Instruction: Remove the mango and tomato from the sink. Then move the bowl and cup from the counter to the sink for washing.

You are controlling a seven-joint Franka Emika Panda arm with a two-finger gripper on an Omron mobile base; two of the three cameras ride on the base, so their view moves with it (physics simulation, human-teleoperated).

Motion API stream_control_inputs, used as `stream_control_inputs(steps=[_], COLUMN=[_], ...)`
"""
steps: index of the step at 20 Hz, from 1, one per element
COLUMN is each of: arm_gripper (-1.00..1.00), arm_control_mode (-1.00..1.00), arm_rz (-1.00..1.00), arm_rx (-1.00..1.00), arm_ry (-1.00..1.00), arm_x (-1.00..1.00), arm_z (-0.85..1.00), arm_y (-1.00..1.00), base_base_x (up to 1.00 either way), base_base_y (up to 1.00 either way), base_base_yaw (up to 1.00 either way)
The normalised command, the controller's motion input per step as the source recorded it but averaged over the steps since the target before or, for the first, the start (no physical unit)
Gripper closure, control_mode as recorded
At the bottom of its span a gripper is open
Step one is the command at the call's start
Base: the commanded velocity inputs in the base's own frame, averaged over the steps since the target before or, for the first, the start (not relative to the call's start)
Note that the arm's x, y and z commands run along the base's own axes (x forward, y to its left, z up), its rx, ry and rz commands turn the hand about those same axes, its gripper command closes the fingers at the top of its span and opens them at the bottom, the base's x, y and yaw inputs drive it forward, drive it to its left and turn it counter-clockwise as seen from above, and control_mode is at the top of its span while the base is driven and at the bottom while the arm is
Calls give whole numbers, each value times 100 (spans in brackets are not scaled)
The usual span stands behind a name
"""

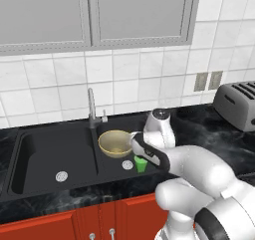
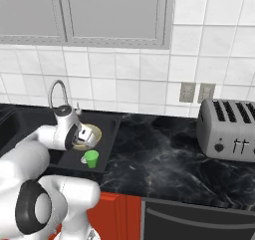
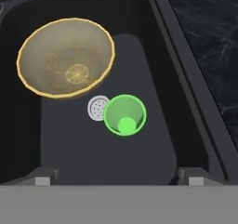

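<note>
The tan-yellow bowl [image 1: 114,143] [image 3: 65,58] rests in the right basin of the black sink [image 1: 50,149] [image 3: 139,158], tilted against the back left. Just in front of it the small green cup [image 1: 141,164] [image 2: 91,159] [image 3: 124,115] stands upright beside the silver drain [image 3: 96,108]. My gripper [image 1: 137,148] [image 2: 84,137] [image 3: 118,179] hangs above this basin, open and holding nothing, its fingertips [image 3: 44,176] wide apart over the cup. In the right base view my hand partly covers the bowl [image 2: 93,133]. The mango and tomato are out of view.
A curved silver faucet [image 1: 91,107] [image 2: 57,92] rises behind the divider between the basins. The left basin has only its drain [image 1: 61,176]. A grey toaster [image 1: 238,104] [image 2: 229,129] stands on the dark marble counter [image 2: 154,159] to the right. Wall cabinets hang overhead.
</note>
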Motion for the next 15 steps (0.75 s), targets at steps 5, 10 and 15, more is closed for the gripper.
stream_control_inputs(steps=[5, 10, 15], arm_gripper=[-100, -100, -100], arm_control_mode=[-100, -100, -100], arm_rz=[0, 0, -1], arm_rx=[0, 0, 0], arm_ry=[-1, -1, 0], arm_x=[-29, -30, -28], arm_z=[36, 31, 27], arm_y=[-15, -5, -1], base_base_x=[0, 0, 0], base_base_y=[0, 0, 0], base_base_yaw=[0, 0, 0])
